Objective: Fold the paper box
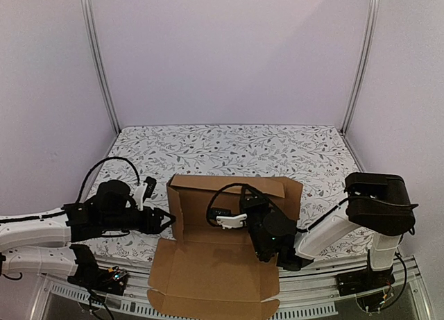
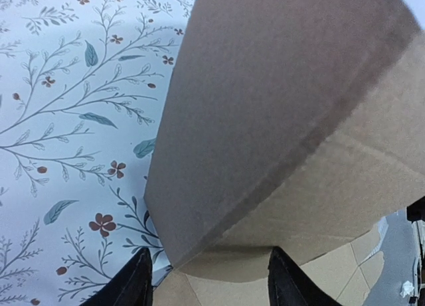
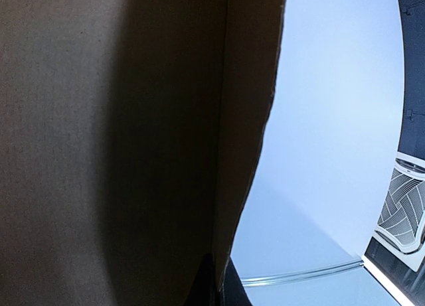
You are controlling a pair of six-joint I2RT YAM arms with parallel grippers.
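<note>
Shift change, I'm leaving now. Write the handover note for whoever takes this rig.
Grippers: left gripper open, its fingers straddling the corner of a raised side wall. The right gripper looks pinched on an upright panel's edge.
Position: paper box at the near edge of the table.
Done: back and left walls are up.
Left: front flap lies flat; the rest needs raising and closing.

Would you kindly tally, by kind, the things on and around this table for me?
Paper box: 1
Grippers: 2, the left gripper and the right gripper
Floral cloth: 1
Total: 4
</note>
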